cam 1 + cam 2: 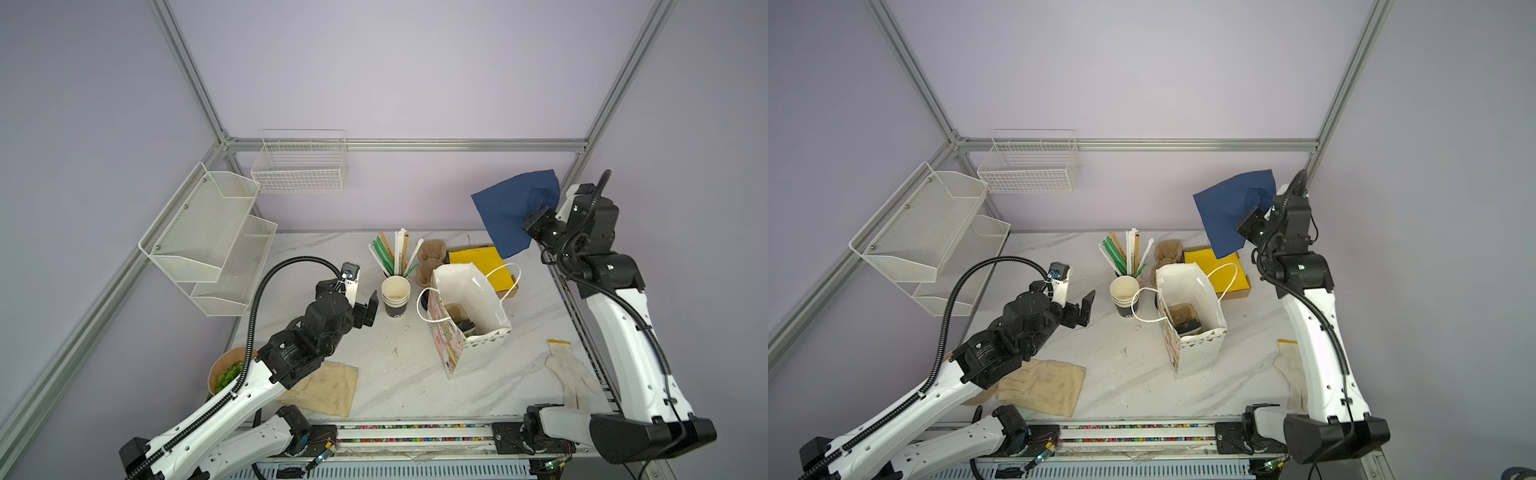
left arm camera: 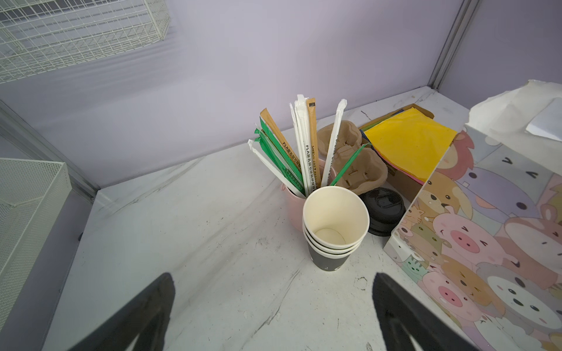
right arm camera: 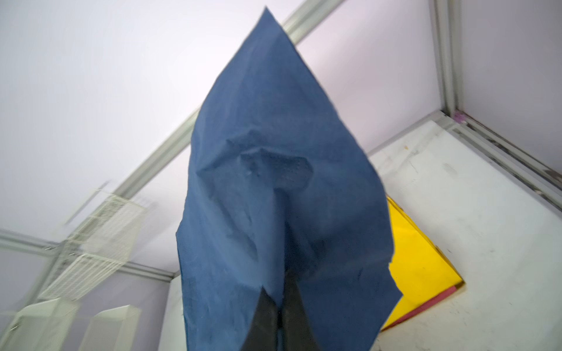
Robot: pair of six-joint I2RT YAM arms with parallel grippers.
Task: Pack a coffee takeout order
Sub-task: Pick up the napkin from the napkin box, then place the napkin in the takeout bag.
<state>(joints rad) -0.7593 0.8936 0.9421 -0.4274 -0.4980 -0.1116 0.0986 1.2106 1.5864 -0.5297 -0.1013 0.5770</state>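
right tool (image 3: 281, 307): clenched on the navy blue napkin (image 1: 505, 212), held high over the back right corner of the worktop (image 1: 395, 374)
navy blue napkin: hung in the air, draped over the right tool's fingers so that their tips were hidden; it was clear of everything below and above the yellow napkin stack (image 1: 482, 262)
left tool (image 1: 368, 309): released, jaws spread wide with nothing between them; it hovered high over the worktop, pointed at the stack of paper cups (image 2: 334, 218), near it but apart
paper bag (image 1: 478, 353): white with cartoon animals, stood upright and open at mid-worktop, handles flopped outward
pulp carrier (image 1: 1179, 311): lay inside the paper bag, at the bottom
dark green cup (image 1: 1190, 326): sat inside the paper bag with its black lid on; whether it was seated in the pulp carrier could not be told
stack of paper cups: upright, just beside the paper bag, in front of the wrapped straws (image 2: 304, 146)
loose black lids (image 2: 384, 209): on the worktop between the stack of paper cups and the paper bag
spare carriers (image 2: 349, 161): behind the wrapped straws, beside the yellow napkin stack
beige cloth (image 1: 328, 386): flat at the front left, partly under the left arm
white glove (image 1: 573, 378): lay near the front right edge
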